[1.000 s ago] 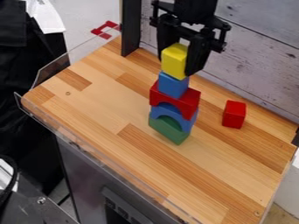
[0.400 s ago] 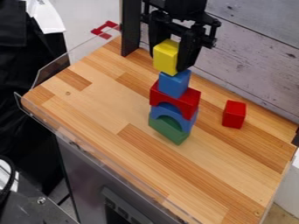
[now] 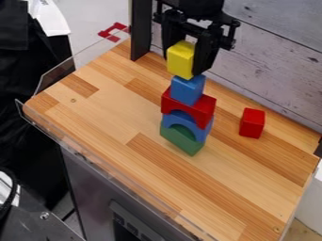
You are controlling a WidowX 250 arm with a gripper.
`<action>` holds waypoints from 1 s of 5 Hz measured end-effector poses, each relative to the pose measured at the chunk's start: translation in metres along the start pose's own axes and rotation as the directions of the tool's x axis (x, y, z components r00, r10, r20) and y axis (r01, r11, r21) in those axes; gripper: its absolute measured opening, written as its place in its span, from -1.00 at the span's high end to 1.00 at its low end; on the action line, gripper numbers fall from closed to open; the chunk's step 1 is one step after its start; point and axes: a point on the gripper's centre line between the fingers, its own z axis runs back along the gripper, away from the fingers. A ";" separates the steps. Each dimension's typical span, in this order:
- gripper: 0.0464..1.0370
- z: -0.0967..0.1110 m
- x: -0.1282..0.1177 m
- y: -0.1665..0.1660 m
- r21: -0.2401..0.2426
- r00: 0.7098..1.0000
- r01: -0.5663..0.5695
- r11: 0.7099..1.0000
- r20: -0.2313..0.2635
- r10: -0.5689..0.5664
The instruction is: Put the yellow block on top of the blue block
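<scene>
- Wooden tabletop, beneath a block tower.
- Gripper: pinching yellow block at top of blue block; contact unclear.
- Handling, judged: light, rigid; best held by opposite side faces.

1. The gripper is coloured black throughout.
2. Two long, broad fingers are mounted beneath a slim crossbar.
3. Angular brackets are attached beside a dark, rounded housing.
</scene>
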 end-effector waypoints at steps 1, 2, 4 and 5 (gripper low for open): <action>-0.12 0.001 0.001 -0.006 -0.003 1.000 0.005 1.000 0.002 -0.005; -0.12 0.001 0.000 -0.008 0.000 1.000 0.004 1.000 -0.001 -0.004; -0.83 0.002 0.000 -0.012 -0.055 1.000 0.013 0.998 -0.001 -0.013; -0.93 0.002 0.000 -0.010 -0.066 1.000 0.006 0.998 0.000 -0.006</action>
